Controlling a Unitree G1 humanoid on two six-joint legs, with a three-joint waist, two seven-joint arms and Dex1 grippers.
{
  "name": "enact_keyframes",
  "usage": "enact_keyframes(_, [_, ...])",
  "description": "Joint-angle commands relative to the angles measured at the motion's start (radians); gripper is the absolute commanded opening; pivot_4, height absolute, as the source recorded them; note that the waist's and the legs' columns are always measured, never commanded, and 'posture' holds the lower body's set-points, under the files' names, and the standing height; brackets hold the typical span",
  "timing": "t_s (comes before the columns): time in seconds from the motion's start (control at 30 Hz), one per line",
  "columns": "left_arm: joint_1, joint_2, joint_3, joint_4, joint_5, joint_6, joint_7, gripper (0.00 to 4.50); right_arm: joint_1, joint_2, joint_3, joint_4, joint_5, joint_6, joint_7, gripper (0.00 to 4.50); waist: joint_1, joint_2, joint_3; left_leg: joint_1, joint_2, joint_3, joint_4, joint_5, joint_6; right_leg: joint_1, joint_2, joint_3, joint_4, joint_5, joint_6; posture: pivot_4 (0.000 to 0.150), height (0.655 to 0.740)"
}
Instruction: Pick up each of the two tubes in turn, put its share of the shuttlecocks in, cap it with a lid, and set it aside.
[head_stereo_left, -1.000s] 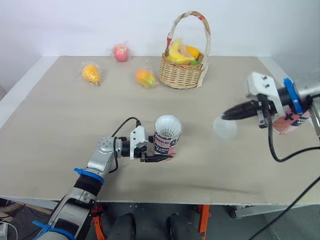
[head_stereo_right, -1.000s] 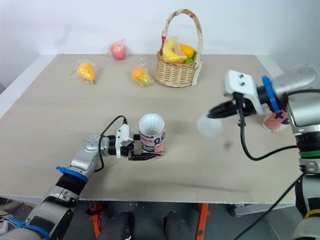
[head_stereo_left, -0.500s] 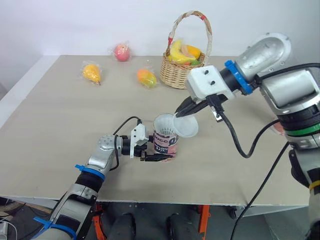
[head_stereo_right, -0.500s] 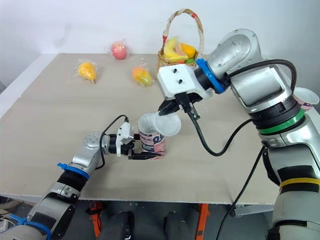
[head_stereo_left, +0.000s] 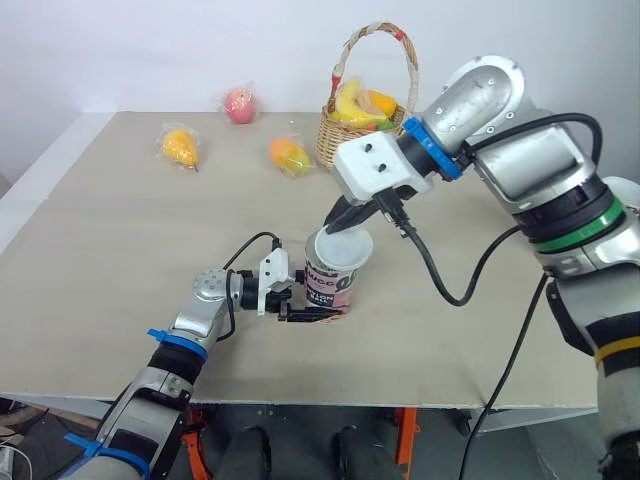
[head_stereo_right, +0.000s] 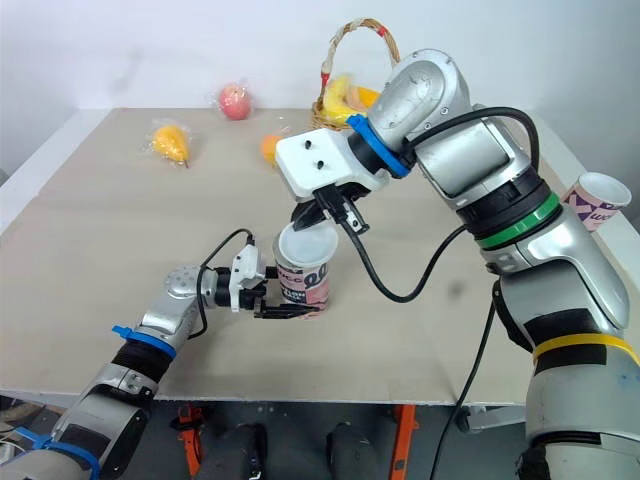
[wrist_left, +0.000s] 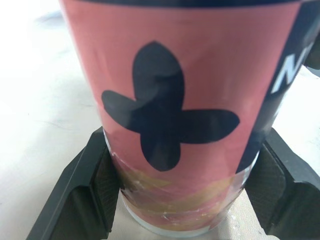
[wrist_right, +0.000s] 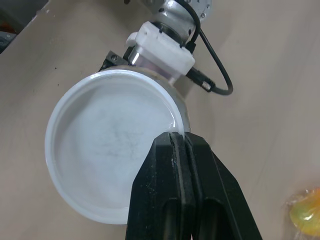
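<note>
My left gripper (head_stereo_left: 314, 311) is clamped around the base of the pink cardboard tube with dark printing (head_stereo_left: 327, 287), which stands upright on the near middle of the beige table (head_stereo_left: 110, 230). My right gripper (head_stereo_left: 341, 222) pinches the rim of the round translucent white plastic lid (head_stereo_left: 343, 246), holding it at the tube's mouth. A second pink tube (head_stereo_right: 598, 201) stands well apart at the right edge.

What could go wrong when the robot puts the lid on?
The right gripper pinches the lid only at its rim, so it might tilt and go on crooked or slip out. The left gripper holds the tube near its base, so an off-centre push could tip it.
</note>
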Motion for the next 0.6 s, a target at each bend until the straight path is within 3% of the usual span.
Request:
enact_keyframes(0.03, [-0.010,0.013,-0.006,0.027,0.032,-0.010,-0.003,3.19,-0.048,0.011,0.010,0.012,0.000,-0.028,0.040,0.10,0.000,0.000,0.000,0.000,0.000,0.000,0.000,0.000,0.000,0.000,0.000,0.000,0.000,0.000,0.000,0.150,0.7400])
enact_keyframes(0.6, [-0.001,0.027,0.001,0.026,0.034,-0.018,0.005,3.19,-0.067,0.017,0.041,0.050,0.007,-0.063,0.040,0.10,0.000,0.000,0.000,0.000,0.001,-0.001,0.000,0.000,0.000,0.000,0.001,-0.001,0.000,0.001,-0.001,0.150,0.7400])
